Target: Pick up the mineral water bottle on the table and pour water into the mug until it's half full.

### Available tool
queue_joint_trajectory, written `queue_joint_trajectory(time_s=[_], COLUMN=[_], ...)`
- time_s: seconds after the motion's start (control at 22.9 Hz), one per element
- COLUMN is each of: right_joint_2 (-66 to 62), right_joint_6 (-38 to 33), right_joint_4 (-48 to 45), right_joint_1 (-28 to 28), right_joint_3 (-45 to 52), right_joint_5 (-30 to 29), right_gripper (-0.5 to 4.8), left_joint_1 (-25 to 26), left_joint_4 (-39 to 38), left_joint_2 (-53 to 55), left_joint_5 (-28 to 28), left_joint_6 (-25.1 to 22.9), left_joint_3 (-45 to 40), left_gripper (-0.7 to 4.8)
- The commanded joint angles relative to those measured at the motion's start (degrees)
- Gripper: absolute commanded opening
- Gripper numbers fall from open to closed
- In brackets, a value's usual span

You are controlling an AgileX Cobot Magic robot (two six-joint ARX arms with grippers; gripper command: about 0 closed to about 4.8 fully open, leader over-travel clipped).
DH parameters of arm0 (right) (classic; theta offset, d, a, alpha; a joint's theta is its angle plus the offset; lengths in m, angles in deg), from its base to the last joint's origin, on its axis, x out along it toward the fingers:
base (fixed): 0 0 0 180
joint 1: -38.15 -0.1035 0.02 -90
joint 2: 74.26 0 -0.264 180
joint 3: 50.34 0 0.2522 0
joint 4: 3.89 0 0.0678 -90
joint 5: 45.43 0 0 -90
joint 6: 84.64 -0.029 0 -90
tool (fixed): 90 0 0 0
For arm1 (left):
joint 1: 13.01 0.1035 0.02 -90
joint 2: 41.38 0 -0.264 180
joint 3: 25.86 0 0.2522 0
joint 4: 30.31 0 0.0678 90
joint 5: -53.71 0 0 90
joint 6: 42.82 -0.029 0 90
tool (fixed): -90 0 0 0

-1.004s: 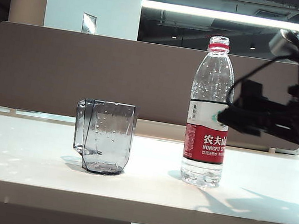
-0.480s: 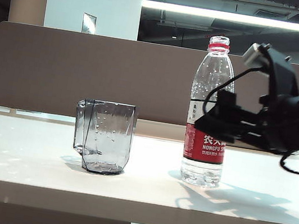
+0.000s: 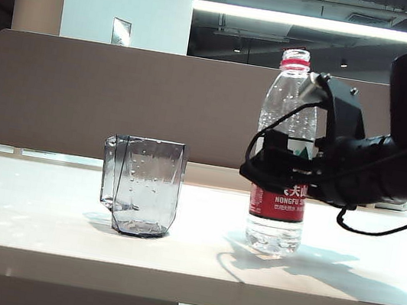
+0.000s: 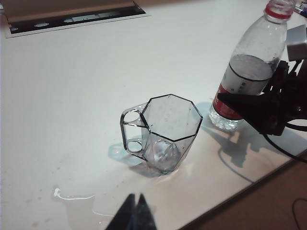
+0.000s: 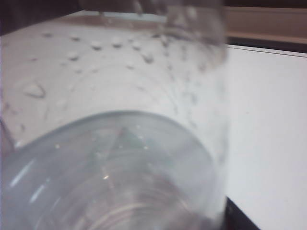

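The mineral water bottle stands upright on the table, right of centre, with water up to just above its red label. The grey transparent mug stands to its left and looks empty. My right gripper reaches in from the right at label height, open, one dark finger in front of the bottle. The bottle's clear wall fills the right wrist view, with a finger beside it. My left gripper hangs shut above the table's front part, short of the mug.
A thin puddle lies on the tabletop near the left gripper. A brown partition runs along the back of the table. The table's front edge is close to the mug and bottle.
My right gripper has swung left and down from beside the bottle's upper half until its open fingers stand either side of the label. The bottle, mug and left gripper have not moved.
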Motion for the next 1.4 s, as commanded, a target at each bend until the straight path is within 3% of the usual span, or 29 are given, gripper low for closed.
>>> queue_joint_trajectory(time_s=[0.04,0.22,0.39,0.7,1.0,1.4], right_joint_2=[-0.5,-0.3,0.4,8.0,13.1,13.1], right_joint_6=[-0.2,-0.2,0.6,13.8,24.9,39.2], right_joint_4=[-0.5,-0.6,3.2,16.3,41.2,44.3], right_joint_1=[-0.1,0.0,0.0,0.0,0.0,-0.1], right_joint_3=[-0.5,-0.5,-0.6,-1.5,-14.1,-19.2], right_joint_5=[-0.1,0.0,-0.1,0.1,6.6,11.6], right_gripper=[3.38,2.02,2.02,2.02,2.02,2.02], left_joint_1=[0.0,0.0,0.0,0.0,0.0,0.0], left_joint_4=[0.8,0.8,0.8,0.7,0.7,0.8], left_joint_2=[-0.1,-0.1,-0.1,-0.1,-0.1,-0.1], left_joint_5=[0.0,0.0,0.0,0.0,0.0,0.0], left_joint_6=[0.0,0.0,0.0,0.0,0.0,0.0], left_joint_3=[0.2,0.2,0.2,0.2,0.2,0.2], left_gripper=[-0.05,-0.05,-0.05,-0.05,-0.05,-0.05])
